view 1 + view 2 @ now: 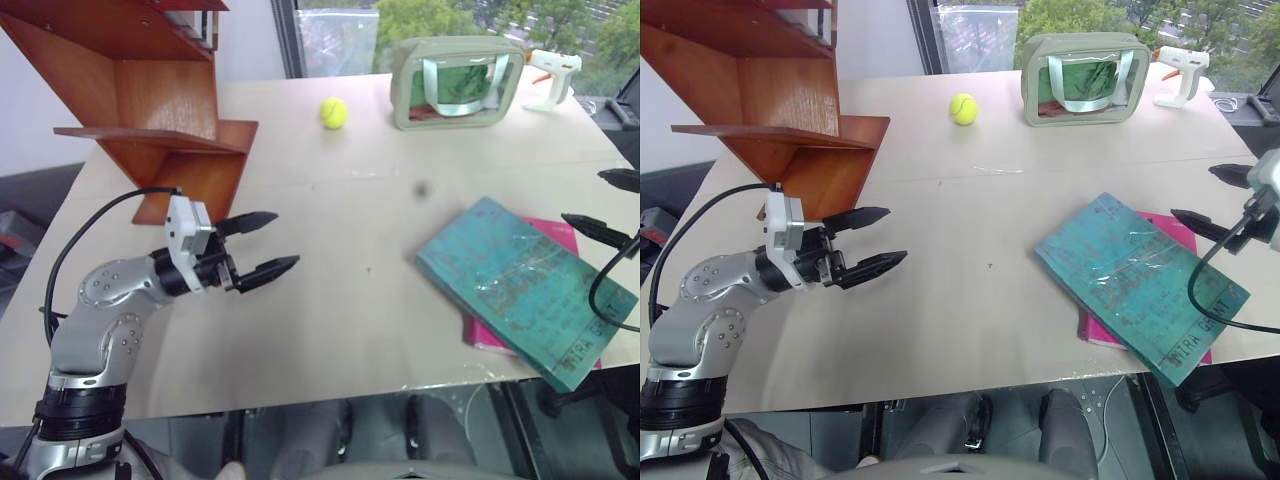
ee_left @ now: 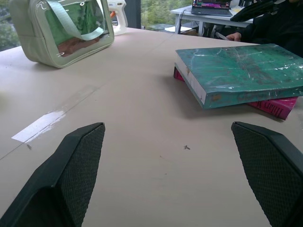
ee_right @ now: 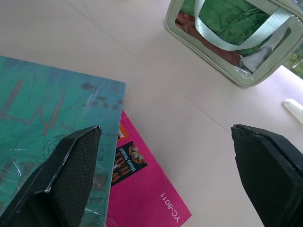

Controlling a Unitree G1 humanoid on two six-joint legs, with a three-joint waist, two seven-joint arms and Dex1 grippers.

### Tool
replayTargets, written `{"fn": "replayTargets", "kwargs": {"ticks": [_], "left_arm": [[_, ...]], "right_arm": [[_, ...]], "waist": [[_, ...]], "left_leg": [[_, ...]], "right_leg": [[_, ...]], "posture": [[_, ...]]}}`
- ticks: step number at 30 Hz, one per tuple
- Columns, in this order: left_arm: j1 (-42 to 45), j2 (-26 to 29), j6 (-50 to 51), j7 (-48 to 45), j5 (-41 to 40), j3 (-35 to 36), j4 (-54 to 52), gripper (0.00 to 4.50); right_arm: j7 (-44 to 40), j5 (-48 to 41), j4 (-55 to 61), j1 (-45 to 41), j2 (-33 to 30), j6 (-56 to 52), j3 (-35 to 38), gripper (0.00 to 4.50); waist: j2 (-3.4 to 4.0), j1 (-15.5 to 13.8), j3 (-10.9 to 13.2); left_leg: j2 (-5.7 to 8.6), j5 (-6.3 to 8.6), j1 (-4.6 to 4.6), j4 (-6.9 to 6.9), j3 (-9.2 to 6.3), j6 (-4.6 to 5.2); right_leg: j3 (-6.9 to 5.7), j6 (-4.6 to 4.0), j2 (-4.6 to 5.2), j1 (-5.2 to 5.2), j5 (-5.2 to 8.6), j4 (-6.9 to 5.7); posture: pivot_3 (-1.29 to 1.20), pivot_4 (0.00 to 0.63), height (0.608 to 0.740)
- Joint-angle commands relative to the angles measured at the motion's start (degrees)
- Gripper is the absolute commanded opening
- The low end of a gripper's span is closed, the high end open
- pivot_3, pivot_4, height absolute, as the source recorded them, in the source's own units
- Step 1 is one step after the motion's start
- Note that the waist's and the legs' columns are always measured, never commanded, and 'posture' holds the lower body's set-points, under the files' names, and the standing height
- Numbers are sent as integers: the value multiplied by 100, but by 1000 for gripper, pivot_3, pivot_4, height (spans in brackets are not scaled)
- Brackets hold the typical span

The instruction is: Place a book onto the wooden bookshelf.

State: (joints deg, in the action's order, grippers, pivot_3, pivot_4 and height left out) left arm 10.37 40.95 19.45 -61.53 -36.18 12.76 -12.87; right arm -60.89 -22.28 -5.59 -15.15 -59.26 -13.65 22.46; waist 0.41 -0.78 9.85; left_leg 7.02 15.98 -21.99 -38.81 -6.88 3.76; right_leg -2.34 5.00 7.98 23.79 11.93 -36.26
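The teal-blue book (image 1: 525, 288) lies flat on the table at the right, stacked on a smaller pink book (image 1: 553, 236). It also shows in the left wrist view, book (image 2: 241, 71), and the right wrist view, book (image 3: 42, 142). The wooden bookshelf (image 1: 150, 90) stands at the table's far left corner. My left gripper (image 1: 262, 245) hovers open over the table just in front of the shelf, with nothing between its fingers. My right gripper (image 1: 607, 205) hangs open above the far right edge of the books, empty.
A pale green clear-sided bag (image 1: 457, 82) stands at the back of the table, with a yellow tennis ball (image 1: 333, 113) to its left and a white glue gun (image 1: 553, 72) to its right. The beige table (image 1: 340, 300) is bare between my left gripper and the books.
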Motion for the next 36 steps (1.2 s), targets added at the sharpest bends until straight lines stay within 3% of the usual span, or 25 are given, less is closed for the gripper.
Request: {"fn": "replayTargets", "kwargs": {"ticks": [1,4,6,9,11,12,15,22,36], "left_arm": [[21,148,39,-258,-207,94,-151,4493],[71,220,174,-795,-598,82,-169,4493],[83,319,219,-1303,-854,60,-196,4500],[144,406,275,-1720,-1006,-2,-171,4500],[205,425,242,-1879,-974,-55,-136,4500],[231,437,204,-1955,-931,-95,-125,4500],[287,437,116,-2077,-812,-207,-110,4500],[384,416,126,-2137,-747,-255,8,4500],[153,431,241,-1915,-748,-117,-200,4500]], "right_arm": [[111,60,81,109,-148,79,339,4493],[361,388,-39,358,-284,79,428,4493],[470,524,-391,374,-473,-144,422,3963],[425,661,-729,558,-662,-83,476,2695],[435,735,-862,607,-730,-47,462,1416],[431,819,-931,662,-776,8,424,1257],[431,1107,-1234,816,-861,184,238,43],[86,1399,-1756,717,-577,303,-659,43],[74,706,-213,259,334,-1336,-1192,43]], "waist": [[0,0,0],[0,-18,0],[0,-7,0],[1,-2,0],[1,5,0],[1,12,0],[1,11,-1],[1,23,0],[1,10,0]], "left_leg": [[0,0,0,0,0,0],[0,0,-2,1,-2,0],[1,1,-2,2,0,1],[2,1,0,3,8,1],[0,1,4,8,9,1],[-2,1,4,9,10,1],[-2,1,6,10,16,2],[-4,1,11,15,22,2],[-5,1,9,17,19,2]], "right_leg": [[0,0,0,0,0,0],[-3,0,0,1,0,1],[-1,0,0,2,0,3],[6,0,1,2,0,2],[6,0,-1,2,0,2],[6,0,-1,2,0,2],[12,0,-2,2,0,1],[17,0,-3,2,0,3],[16,0,-5,4,0,7]], "posture": [[0,150,740],[0,150,740],[0,150,740],[0,150,740],[0,150,740],[0,150,740],[0,150,740],[0,150,740],[0,150,740]]}}
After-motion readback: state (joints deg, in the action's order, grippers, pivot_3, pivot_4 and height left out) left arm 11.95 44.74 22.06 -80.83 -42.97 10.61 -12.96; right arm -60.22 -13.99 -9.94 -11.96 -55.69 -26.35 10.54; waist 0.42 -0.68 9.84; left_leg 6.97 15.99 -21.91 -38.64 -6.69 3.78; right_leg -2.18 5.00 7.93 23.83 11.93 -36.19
